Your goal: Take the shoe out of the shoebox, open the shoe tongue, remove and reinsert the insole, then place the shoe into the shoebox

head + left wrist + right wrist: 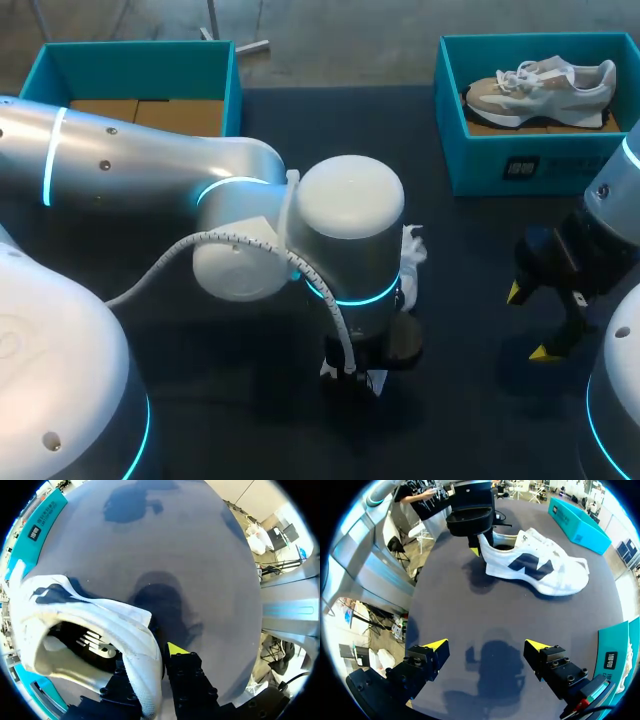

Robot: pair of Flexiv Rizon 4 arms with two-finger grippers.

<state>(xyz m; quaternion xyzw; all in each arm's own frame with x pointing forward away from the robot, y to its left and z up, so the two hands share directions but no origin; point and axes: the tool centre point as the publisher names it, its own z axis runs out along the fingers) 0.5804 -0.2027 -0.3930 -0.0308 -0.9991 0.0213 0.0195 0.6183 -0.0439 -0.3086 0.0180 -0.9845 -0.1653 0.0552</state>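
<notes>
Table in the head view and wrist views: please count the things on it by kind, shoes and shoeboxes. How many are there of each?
Shoes: 2 (white shoe in the left gripper; beige shoe inside the right shoebox)
Shoeboxes: 2 (right shoebox; left shoebox; both teal)
Total: 4

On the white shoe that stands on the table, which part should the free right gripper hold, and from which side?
Probably the tongue, at its top edge, coming from above on the toe side. The white shoe stands upright on its sole with the opening facing up, and the left gripper is shut on its heel collar.
</notes>
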